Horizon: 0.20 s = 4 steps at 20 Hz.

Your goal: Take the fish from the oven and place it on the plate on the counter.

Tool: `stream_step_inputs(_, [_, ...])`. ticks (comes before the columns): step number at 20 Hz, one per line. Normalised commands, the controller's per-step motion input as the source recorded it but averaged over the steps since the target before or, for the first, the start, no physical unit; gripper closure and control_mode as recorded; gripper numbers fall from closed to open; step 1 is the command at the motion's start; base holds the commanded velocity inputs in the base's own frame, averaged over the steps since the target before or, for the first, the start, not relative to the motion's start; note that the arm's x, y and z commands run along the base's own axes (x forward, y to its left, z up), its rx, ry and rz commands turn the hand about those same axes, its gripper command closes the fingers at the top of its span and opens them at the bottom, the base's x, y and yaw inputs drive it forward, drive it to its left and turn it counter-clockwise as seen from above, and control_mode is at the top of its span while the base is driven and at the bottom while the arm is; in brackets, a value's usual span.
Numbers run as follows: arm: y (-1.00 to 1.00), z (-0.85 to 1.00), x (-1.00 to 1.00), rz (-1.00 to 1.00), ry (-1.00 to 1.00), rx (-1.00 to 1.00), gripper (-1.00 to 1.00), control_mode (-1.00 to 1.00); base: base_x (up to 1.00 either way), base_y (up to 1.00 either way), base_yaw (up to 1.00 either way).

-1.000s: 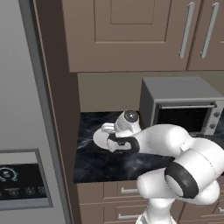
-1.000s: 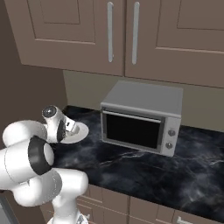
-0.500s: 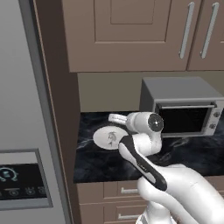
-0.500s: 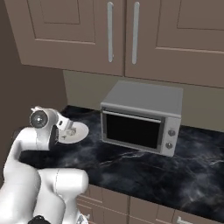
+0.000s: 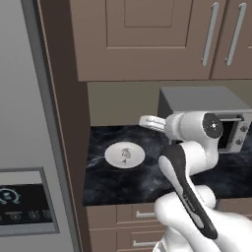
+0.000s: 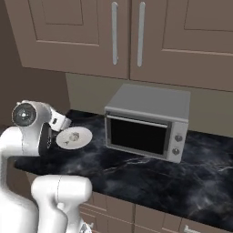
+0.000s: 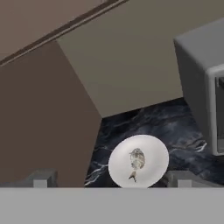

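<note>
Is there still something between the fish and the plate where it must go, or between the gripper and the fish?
Nothing visible stands in the way. The fish already lies on the plate, on the counter beside the small grey appliance. The gripper is apart from the fish with open space between them.

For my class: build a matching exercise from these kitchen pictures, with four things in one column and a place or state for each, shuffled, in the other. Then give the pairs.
Things:
1. fish
2. plate
3. grey countertop appliance
4. gripper

Places or states:
A. on the black counter, near the corner
B. raised above the plate, holding nothing
C. lying on the plate
D. door shut, beneath the wall cupboards

Pairs: 1-C, 2-A, 3-D, 4-B
</note>
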Motion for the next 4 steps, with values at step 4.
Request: stream_step_inputs(4, [-0.34,0.59,-1.00,0.00,0.02,-0.01,-1.00,-1.00,0.00,0.00,0.00])
